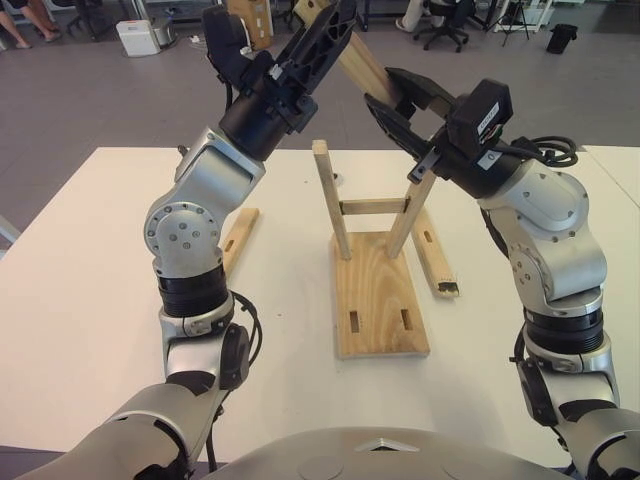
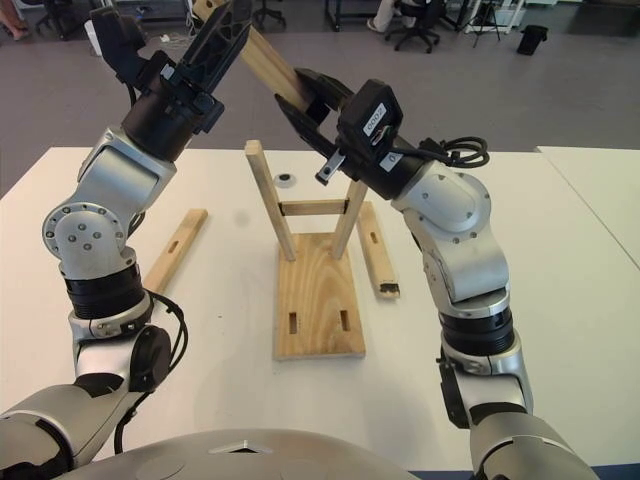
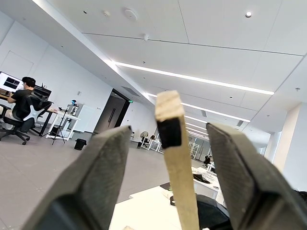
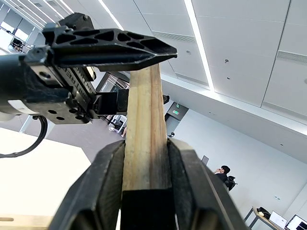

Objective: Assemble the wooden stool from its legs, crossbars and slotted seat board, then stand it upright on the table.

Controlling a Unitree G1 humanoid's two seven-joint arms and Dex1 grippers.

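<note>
The white table [image 1: 100, 300] is carrying a flat, pale-grained seat board [image 1: 380, 300], its two near rectangular slots [image 1: 355, 320] lying open. Two square-section legs [image 1: 331, 200] are standing in its far end, a thin crossbar [image 1: 374, 206] joining them. A loose slotted piece [image 1: 238, 240] is lying to the left and a dark-tipped piece [image 1: 436, 255] just right. Farther off and raised, the right gripper [image 4: 147, 143] is clamping a wooden leg [image 1: 362, 65] tightly. The left gripper [image 3: 169, 128] is straddling it, fingers half open.
</note>
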